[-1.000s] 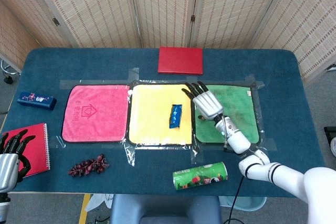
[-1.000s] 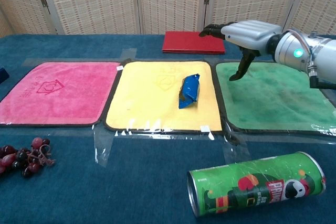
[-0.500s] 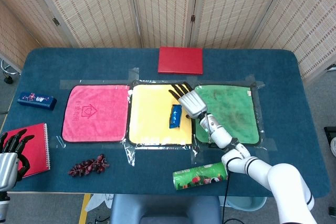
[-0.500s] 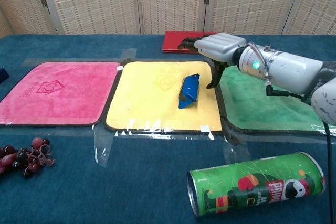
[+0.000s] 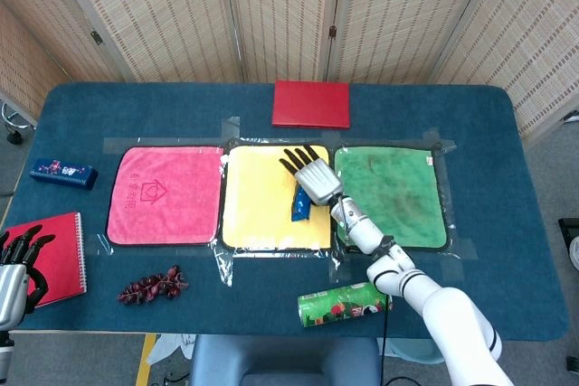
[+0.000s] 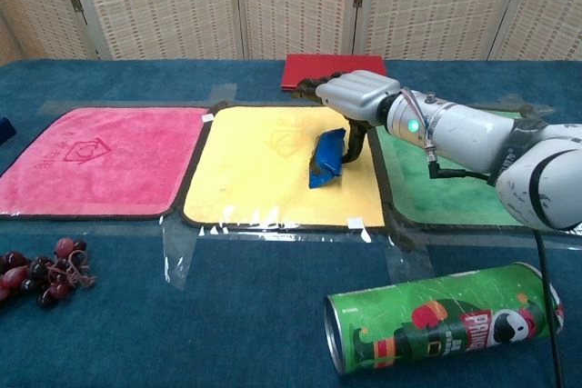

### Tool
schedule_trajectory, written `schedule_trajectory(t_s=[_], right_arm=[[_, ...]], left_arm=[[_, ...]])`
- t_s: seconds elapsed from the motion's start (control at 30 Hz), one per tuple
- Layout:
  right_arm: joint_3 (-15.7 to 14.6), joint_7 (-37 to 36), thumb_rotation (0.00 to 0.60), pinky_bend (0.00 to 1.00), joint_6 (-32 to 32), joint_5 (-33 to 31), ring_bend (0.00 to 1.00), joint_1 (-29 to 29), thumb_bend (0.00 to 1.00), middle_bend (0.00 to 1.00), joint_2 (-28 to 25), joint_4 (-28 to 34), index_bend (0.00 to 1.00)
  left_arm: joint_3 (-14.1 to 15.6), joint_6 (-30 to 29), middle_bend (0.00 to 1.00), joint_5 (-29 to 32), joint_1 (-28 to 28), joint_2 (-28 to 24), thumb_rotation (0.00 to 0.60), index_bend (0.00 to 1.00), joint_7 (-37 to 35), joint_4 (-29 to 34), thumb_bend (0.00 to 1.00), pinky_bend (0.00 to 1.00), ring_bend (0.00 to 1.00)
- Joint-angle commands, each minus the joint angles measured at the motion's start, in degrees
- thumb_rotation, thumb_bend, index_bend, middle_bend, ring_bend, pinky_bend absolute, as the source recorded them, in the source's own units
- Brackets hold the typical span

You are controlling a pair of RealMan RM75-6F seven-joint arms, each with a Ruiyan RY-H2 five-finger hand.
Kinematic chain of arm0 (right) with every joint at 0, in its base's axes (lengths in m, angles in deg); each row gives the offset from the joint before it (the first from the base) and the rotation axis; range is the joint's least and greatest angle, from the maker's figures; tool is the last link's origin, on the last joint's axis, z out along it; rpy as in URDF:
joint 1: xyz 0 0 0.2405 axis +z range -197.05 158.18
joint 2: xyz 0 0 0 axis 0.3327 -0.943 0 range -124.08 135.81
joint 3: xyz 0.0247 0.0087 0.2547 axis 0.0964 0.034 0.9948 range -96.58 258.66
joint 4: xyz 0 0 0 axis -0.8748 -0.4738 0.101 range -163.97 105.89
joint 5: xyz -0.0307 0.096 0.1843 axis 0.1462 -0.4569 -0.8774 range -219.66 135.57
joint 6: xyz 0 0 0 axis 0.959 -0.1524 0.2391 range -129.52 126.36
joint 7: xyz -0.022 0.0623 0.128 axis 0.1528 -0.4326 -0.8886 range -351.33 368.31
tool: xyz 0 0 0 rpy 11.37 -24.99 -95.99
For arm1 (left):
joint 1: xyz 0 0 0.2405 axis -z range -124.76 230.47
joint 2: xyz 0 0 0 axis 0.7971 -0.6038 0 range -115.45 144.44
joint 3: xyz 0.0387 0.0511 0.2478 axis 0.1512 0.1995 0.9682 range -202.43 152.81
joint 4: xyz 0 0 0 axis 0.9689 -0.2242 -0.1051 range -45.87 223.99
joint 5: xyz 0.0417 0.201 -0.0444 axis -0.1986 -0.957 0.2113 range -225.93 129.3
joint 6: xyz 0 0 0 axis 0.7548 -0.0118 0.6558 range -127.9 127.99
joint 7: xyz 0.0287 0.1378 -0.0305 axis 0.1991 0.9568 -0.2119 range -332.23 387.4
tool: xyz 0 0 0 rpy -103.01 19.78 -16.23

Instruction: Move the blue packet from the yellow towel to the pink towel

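Your right robot hand (image 6: 350,97) hovers spread and empty over the blue packet (image 6: 326,157) on the yellow towel (image 6: 259,165). Reach step: lower, close, then carry to the pink towel (image 6: 86,161).

A green towel (image 5: 398,194), a red book (image 5: 310,103), a green can (image 5: 346,304) lying sideways, grapes (image 5: 151,286), a spiral notebook (image 5: 61,256) and a blue case (image 5: 62,173) sit on the desk (image 5: 507,142).

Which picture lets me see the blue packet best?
The chest view. There the blue packet lies in full sight on the yellow towel, with the right hand just above and beside it. In the head view the same hand covers the packet's top, so only its lower part shows.
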Motion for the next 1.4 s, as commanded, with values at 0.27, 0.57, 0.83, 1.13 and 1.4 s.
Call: schedule_trajectory(t_s=[0.27,0.57,0.83,1.13,1.4], right_arm=[[0.59,1.13,0.600,0.00,1.79,0.16,0.00,3.85,0.12,0.00,4.10,-1.85,0.00],[3.27,3.84,0.600,0.00,3.65,-1.26,0.00,7.75,0.13,0.00,6.90,-1.03,0.00],[4.40,4.59,0.600,0.00,8.59,-1.07,0.00,8.49,0.13,0.00,5.50,4.23,0.00],[2.64,8.42,0.600,0.00,9.07,-2.37,0.00,2.97,0.13,0.00,-2.39,13.04,0.00],[0.42,11.51,0.600,0.00,10.49,-3.42,0.00,-3.50,0.12,0.00,-11.64,22.55,0.00]], left_arm=[[0.05,0.06,0.14,0.03,-0.14,0.00,0.600,0.24,-0.67,-0.22,0.98,0.05,0.18],[0.27,-0.21,0.14,0.23,-0.70,0.06,0.600,0.24,-1.47,-0.89,0.98,0.05,0.18],[0.18,-0.41,0.14,0.08,-0.83,-0.04,0.600,0.24,-1.87,-0.98,0.98,0.05,0.18],[0.06,0.07,0.14,-0.50,-0.23,0.00,0.600,0.24,-1.36,-0.66,0.98,0.05,0.18],[-0.24,0.29,0.14,-1.22,0.45,-0.19,0.600,0.24,-1.30,-0.50,0.98,0.05,0.18]])
